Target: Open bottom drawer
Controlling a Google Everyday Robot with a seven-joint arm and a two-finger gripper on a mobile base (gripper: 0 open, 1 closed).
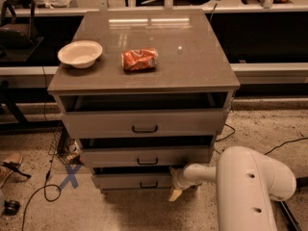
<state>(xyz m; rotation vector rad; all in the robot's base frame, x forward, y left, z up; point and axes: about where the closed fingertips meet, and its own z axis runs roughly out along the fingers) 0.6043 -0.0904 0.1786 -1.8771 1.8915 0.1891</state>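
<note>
The claw was seen low down, close to the floor, at the end of the white arm that reached in from the right. It was still mostly open, and nothing was seen to be held in it.

Just to the left of the claw, and a little higher, the bottom drawer was found, its narrow front nearly touched at the right end. Its small black handle lay further left of the claw, apart from it and not gripped.

Directly above the claw the middle drawer was stacked, and above that the top drawer, the widest of the three. Dark gaps were seen over each front, so whether the bottom one was drawn out at all could not be settled.

Well above the claw, on the cabinet's surface, a white bowl and a red packet were set, both up and to the left. Far to the left at floor level a blue cross was marked.

The task was judged to be at its start: the claw was brought near the drawer, but the handle was not yet taken, and the pull outward was left to be done.
</note>
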